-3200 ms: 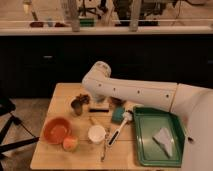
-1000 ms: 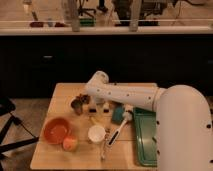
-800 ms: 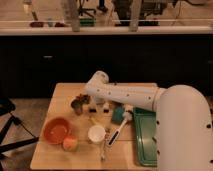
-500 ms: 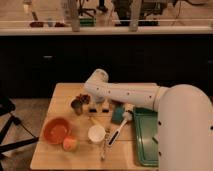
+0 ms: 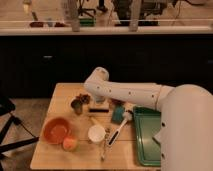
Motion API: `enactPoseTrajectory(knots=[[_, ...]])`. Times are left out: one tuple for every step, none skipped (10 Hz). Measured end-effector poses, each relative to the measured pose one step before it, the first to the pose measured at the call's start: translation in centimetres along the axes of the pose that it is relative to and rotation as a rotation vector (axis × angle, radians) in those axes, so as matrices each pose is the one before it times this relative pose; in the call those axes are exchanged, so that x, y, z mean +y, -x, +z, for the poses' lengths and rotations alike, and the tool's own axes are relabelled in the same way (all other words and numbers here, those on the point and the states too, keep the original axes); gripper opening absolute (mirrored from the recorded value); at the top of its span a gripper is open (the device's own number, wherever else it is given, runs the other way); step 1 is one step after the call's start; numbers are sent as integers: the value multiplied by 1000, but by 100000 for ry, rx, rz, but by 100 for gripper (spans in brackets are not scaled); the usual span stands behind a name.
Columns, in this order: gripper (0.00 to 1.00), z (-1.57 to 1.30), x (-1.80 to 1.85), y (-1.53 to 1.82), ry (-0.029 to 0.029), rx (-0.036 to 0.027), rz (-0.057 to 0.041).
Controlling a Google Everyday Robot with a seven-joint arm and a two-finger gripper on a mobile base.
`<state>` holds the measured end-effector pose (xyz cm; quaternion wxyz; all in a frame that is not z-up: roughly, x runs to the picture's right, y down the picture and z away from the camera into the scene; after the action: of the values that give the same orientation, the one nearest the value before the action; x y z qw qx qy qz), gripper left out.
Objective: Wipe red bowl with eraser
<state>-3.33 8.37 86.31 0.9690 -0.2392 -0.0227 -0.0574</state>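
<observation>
Wooden table [image 5: 64,95] stands before a dark cabinet front [image 5: 50,62]. The arm [image 5: 130,92] reaches in from the right edge and bends down at mid-table. The gripper [image 5: 99,102] points down above the eraser [image 5: 98,109]; contact cannot be told, nor whether the gripper is open or closed.

The eraser lies flat at mid-table, nearer the far edge. The red bowl [image 5: 56,130] sits near the front left corner, well apart from the eraser. A dark cup [image 5: 77,105] stands between eraser and bowl. A white cup [image 5: 96,133] stands toward the front edge from the eraser. An orange ball [image 5: 70,144] lies just beside the bowl. A teal block [image 5: 118,114] and a brush [image 5: 120,131] lie right of the eraser, beside a green tray [image 5: 145,150] at the right edge.
</observation>
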Motion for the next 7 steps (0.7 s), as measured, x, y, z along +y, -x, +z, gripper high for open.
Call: enactPoseTrajectory(knots=[[23,612,-168,-41,759,-209,1026],[31,378,-118,29,563,-315,661],[43,425,-60,-171,641,-57,743],[53,313,23,-209,502,-5,598],[63,170,-17,-63,274,-41,293],[74,222,27,-2,416,-73,265],[79,120,-1,-10,144,61,-14]])
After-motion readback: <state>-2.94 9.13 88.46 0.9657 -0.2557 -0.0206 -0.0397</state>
